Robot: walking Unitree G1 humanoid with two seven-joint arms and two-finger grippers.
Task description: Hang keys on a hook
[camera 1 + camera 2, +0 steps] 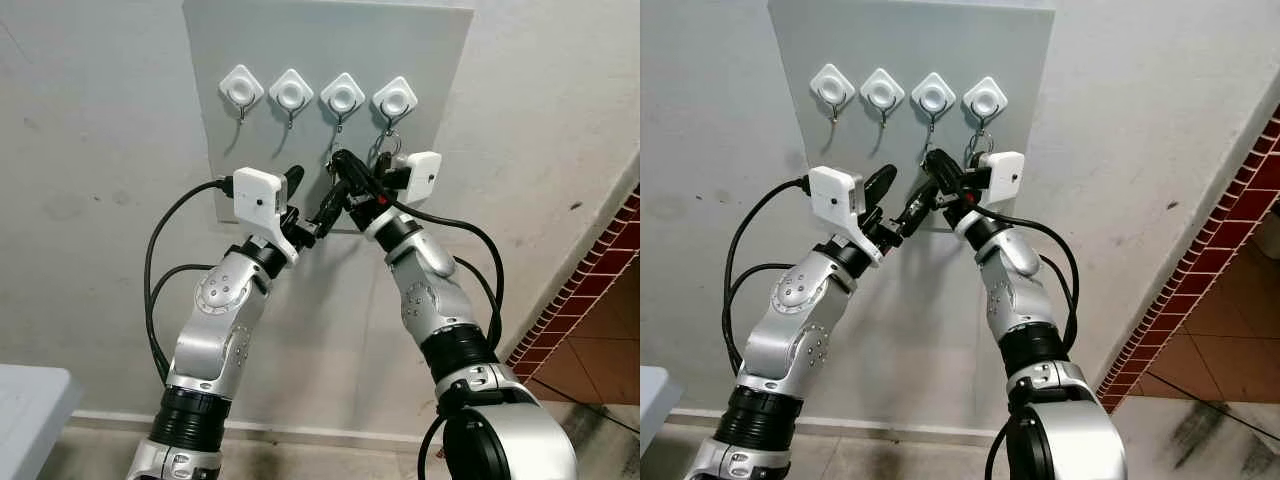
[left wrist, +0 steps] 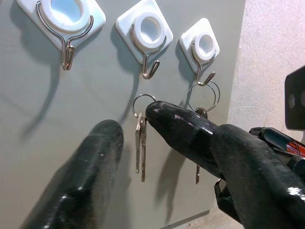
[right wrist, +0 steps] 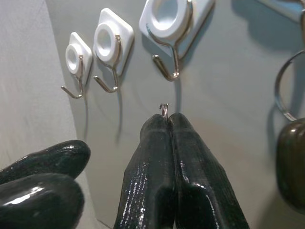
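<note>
Your right gripper (image 3: 167,125) is pinched closed on the key ring (image 3: 164,110), holding the keys (image 2: 140,145) just below the third hook (image 3: 167,59) on the grey board (image 1: 440,90). Your left gripper (image 2: 131,138) hovers open beside them.

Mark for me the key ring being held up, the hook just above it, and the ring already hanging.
held key ring (image 2: 143,99), left wrist view, top of loop.
third hook (image 2: 150,70), left wrist view, wire bend.
hung key ring (image 2: 215,98), left wrist view, right arc.
</note>
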